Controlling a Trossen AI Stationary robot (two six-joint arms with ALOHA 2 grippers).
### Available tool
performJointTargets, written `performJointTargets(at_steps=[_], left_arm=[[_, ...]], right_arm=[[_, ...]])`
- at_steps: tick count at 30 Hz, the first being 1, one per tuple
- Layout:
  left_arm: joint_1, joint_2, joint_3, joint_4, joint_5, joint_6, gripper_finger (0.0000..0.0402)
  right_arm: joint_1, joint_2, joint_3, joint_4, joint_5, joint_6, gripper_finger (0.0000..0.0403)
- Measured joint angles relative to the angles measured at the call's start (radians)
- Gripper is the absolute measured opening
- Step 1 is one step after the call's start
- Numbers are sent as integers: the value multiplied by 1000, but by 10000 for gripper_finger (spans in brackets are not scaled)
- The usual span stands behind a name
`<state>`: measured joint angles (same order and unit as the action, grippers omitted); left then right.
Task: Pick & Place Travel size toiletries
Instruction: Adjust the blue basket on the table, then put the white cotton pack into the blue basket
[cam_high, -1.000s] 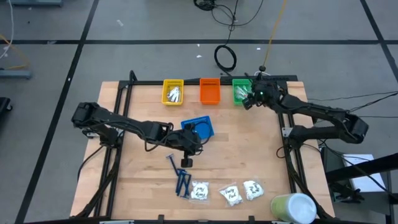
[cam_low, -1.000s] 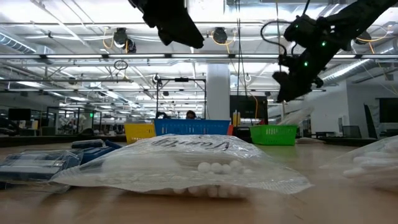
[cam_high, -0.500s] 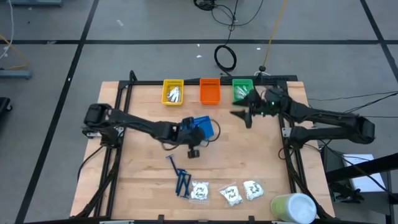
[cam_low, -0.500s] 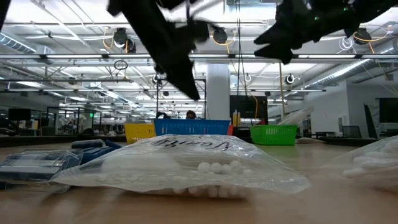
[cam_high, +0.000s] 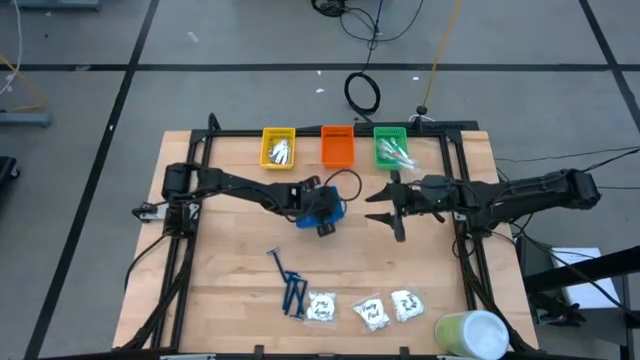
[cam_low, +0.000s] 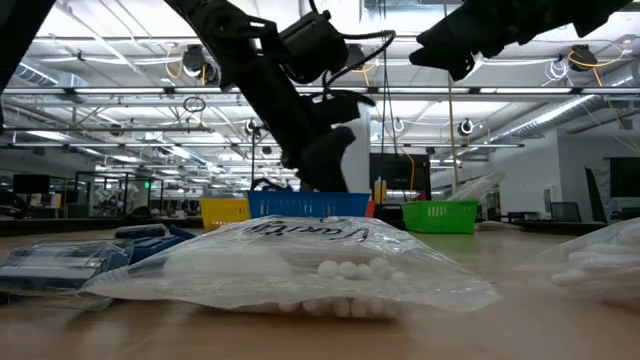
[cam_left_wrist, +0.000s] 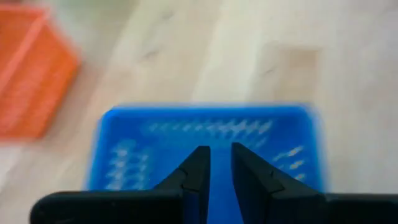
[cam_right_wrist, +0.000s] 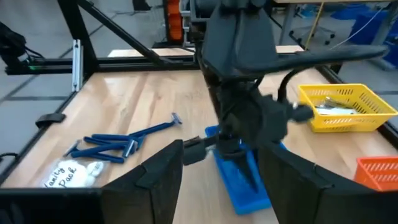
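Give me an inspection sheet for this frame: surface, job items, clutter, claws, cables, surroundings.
Surface: wooden table in a black frame.
Job's things: dark blue razors and three white bagged packs at the near edge; items lie in the yellow tray and green tray; the orange tray looks empty.
Clutter: pale green-and-white cylinder at the near right corner.
Claws: left claw over the blue tray, fingers nearly together, whether it holds anything is unclear; right claw open above mid-table, empty.
Cables: coiled black cable and a yellow cable on the floor beyond the table.
Surroundings: grey floor with dark lines; open hall behind.
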<state>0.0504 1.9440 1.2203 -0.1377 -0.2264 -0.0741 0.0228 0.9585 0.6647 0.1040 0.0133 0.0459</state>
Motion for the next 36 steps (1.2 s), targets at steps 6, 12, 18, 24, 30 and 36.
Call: performJointTargets(at_steps=[6,12,18,24,30,36], left_arm=[[-9,18,1,62,101,17,65],[-28,17,1,110,136,18,65],[-46,17,1,175,178,18,65],[-57,17,2,203,183,34,65],[-90,-75,2,124,173,39,65],[-143,-242,2,-23,171,54,65]], right_arm=[[14,0,0,1,17,-6,196],[14,0,0,7,17,-6,196],[14,0,0,13,17,-6,196],[14,0,0,21,14,-6,196],[38,0,0,8,-13,-6,196],[243,14,12,-58,19,21,196]])
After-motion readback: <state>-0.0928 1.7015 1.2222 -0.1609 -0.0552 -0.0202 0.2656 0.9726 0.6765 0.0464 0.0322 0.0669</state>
